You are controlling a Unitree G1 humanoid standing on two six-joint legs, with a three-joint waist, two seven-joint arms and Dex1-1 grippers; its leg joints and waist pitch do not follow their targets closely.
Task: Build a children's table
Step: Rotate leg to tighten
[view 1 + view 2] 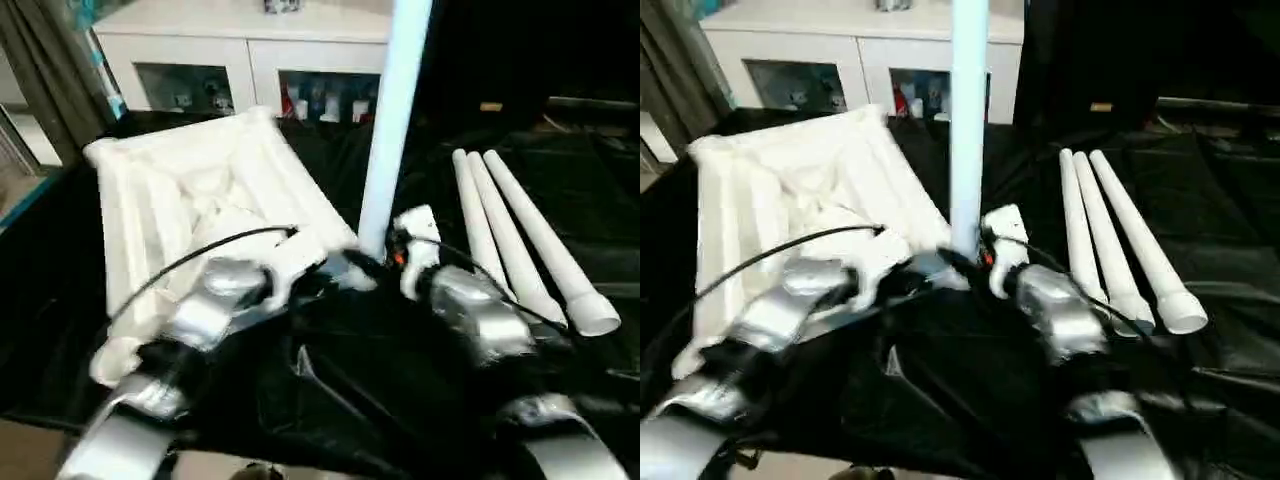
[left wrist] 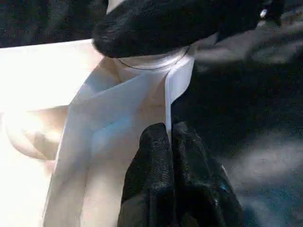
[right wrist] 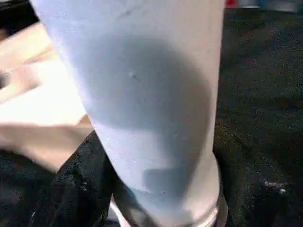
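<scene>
The white tabletop lies upside down on black cloth, ribbed underside up. One white leg stands upright in its near right corner socket. My right gripper is shut on the leg just above its base; one black finger presses against the tube. My left gripper is shut on a thin white wall of the tabletop right beside that socket. Three more white legs lie side by side on the cloth to the right, flared ends toward me.
A white cabinet with glass-fronted shelves stands behind the tabletop. Black cloth covers the work surface, bunched in folds near me. A curtain hangs at the far left.
</scene>
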